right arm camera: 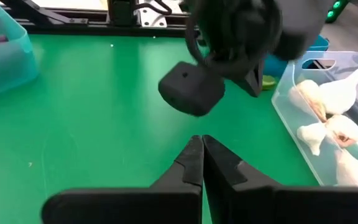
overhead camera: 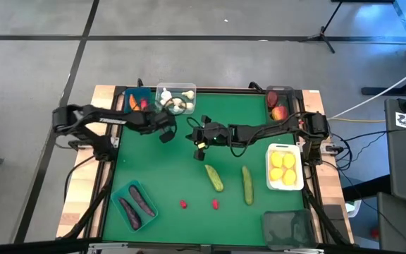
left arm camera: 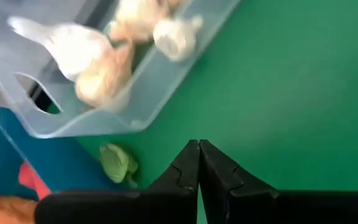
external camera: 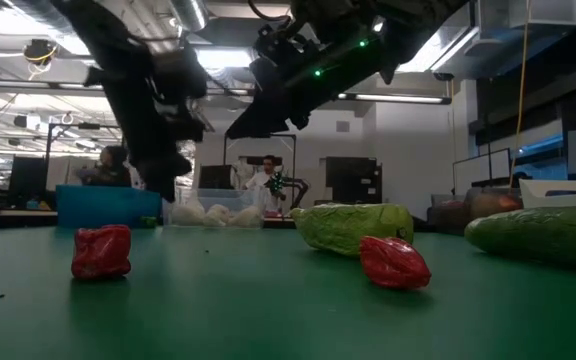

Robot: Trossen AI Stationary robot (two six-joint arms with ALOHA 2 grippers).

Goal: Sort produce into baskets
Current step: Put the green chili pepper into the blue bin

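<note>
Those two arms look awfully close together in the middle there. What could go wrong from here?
The left end effector and right end effector, both shut and empty, sit near each other beside the clear basket of garlic; they might bump. The cucumbers and small red pieces on the mat could roll if nudged.

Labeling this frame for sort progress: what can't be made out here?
- Dark basket, high view: contents unreadable through smoky plastic.
- Blue basket, high view: the left arm covers part of it.
- Green scrap beside the clear basket, left wrist view: too blurred to name.
- White basket, low view: cut by the edge, contents hidden behind its wall.
</note>
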